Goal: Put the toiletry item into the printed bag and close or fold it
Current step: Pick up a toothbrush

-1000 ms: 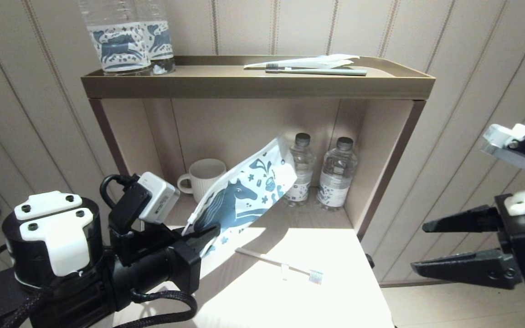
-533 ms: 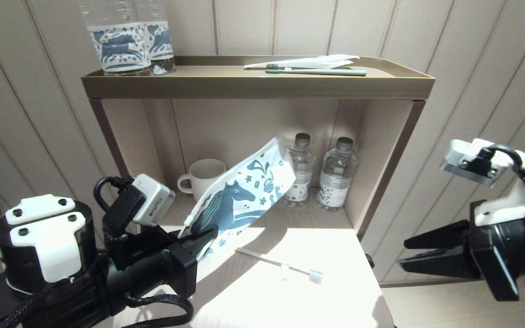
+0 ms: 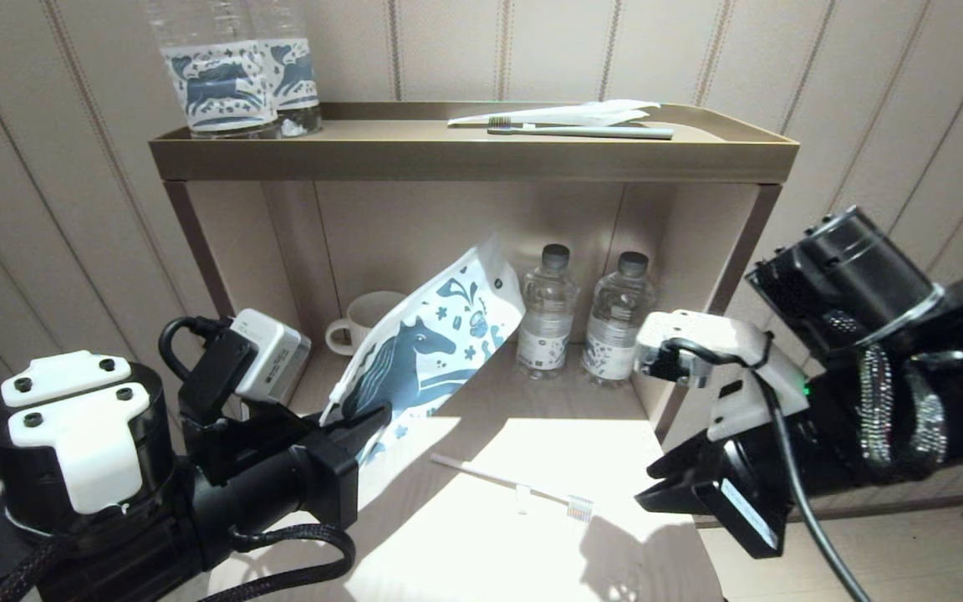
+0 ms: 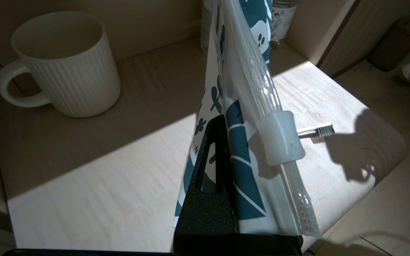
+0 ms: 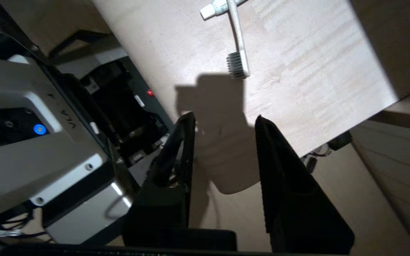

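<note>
The printed bag [image 3: 431, 351], white with a dark blue horse, stands tilted above the light table [image 3: 465, 552]. My left gripper [image 3: 364, 422] is shut on its lower corner. In the left wrist view the bag [image 4: 242, 149] is pinched edge-on in my left gripper [image 4: 226, 122], with its clear zip slider [image 4: 281, 137] beside the jaws. The slim white toothbrush [image 3: 515, 487] lies flat on the table, bristle head toward the right edge. My right gripper [image 3: 657, 489] hovers open at that edge, just right of the head. In the right wrist view the toothbrush [image 5: 238, 39] lies ahead of my empty right gripper [image 5: 224, 117].
A ribbed white mug [image 3: 369, 322] and two small water bottles [image 3: 547, 309] stand in the shelf niche behind the bag. The top tray [image 3: 465, 159] holds horse-labelled bottles [image 3: 231, 75], a grey-green toothbrush [image 3: 582, 131] and a white wrapper [image 3: 565, 113]. The shelf's side wall [image 3: 715, 276] rises near my right arm.
My right arm has swung in from the far right and turned, bringing its gripper down to the table's right edge near the toothbrush head. The left gripper and bag shifted slightly left and up.
</note>
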Robot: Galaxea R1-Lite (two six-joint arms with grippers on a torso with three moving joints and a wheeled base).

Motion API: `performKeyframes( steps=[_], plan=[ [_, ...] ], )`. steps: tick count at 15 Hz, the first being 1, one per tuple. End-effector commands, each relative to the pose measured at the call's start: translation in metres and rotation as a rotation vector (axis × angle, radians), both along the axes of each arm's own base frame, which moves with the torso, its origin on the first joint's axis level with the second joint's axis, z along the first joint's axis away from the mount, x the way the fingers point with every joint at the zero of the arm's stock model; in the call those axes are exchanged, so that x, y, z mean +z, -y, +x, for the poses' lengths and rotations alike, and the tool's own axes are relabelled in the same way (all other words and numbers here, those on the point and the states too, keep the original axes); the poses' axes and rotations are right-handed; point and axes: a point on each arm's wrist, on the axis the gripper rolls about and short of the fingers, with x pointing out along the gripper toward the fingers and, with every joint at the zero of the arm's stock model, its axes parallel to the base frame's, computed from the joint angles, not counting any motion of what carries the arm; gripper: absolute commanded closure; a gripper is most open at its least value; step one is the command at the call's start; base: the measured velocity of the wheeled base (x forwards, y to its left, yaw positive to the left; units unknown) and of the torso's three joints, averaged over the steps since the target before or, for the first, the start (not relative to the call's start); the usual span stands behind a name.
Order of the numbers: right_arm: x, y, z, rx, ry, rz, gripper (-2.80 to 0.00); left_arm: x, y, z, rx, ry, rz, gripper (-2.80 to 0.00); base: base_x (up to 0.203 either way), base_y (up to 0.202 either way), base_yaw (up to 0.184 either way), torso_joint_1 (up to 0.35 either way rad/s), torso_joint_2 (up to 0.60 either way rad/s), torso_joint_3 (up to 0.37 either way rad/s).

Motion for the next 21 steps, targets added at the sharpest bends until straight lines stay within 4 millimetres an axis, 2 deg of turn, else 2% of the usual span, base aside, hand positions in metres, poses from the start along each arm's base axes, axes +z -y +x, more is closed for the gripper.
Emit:
performKeyframes(
  steps=[1,6,9,13,21],
  plan=[
    [-0.011,-0.01,0.015,0.042,0.015,-0.083,-2.8,-0.001,0.0,0.0,-0.001,-0.002,0.0,0.0,0.0,0.0,0.0,0.0,0.0,0.0],
    [-0.014,-0.03,0.041,0.157,0.103,-0.15,-2.8,-0.005,0.0,-0.001,-0.008,-0.017,0.007,0.0,0.0,0.0,0.0,0.0,0.0,0.0],
    [-0.032,-0.045,0.06,0.201,0.081,-0.193,-2.8,-0.007,0.0,-0.001,-0.011,-0.023,0.01,0.0,0.0,0.0,0.0,0.0,0.0,0.0],
    [-0.046,-0.054,0.067,0.266,0.076,-0.237,-2.8,-0.012,0.001,-0.001,-0.014,-0.04,0.026,0.0,0.0,0.0,0.0,0.0,0.0,0.0],
    [-0.067,-0.07,0.086,0.285,0.043,-0.265,-2.8,-0.014,0.001,0.0,-0.015,-0.043,0.029,0.0,0.0,0.0,0.0,0.0,0.0,0.0]
  ],
)
